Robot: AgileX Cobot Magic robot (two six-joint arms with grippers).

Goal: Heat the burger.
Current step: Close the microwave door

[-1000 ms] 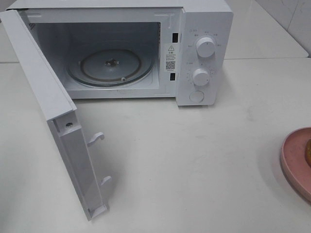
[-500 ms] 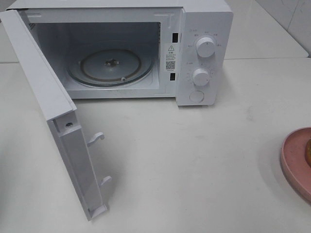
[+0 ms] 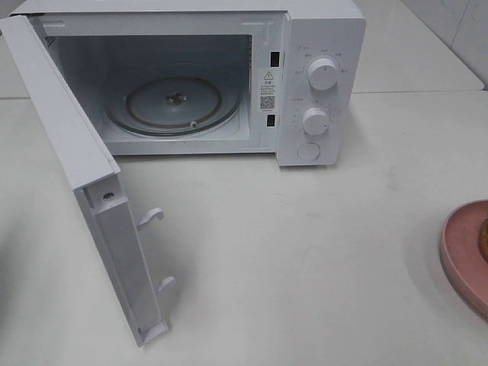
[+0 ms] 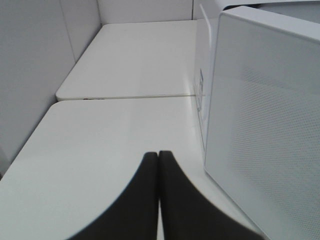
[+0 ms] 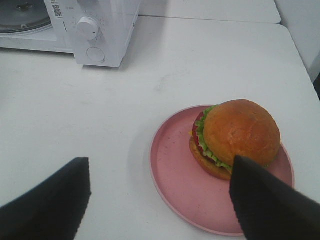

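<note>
The burger [image 5: 235, 135], a golden bun over lettuce, tomato and patty, sits on a round pink plate [image 5: 172, 170] at the table's right edge. In the high view only a sliver of the burger [image 3: 485, 240] shows on the plate [image 3: 461, 248]. My right gripper [image 5: 159, 162] hovers open above the plate, with one dark finger [image 5: 262, 200] close beside the burger and nothing held. My left gripper [image 4: 158, 154] is shut and empty, low over the table beside the outer face of the microwave door [image 4: 265, 125]. Neither gripper shows in the high view.
The white microwave [image 3: 320, 84] stands at the back with its door [image 3: 99, 206] swung wide open toward the front left. Its glass turntable [image 3: 174, 103] is bare. Two knobs and a button sit on its right panel. A seam joins two tables behind it.
</note>
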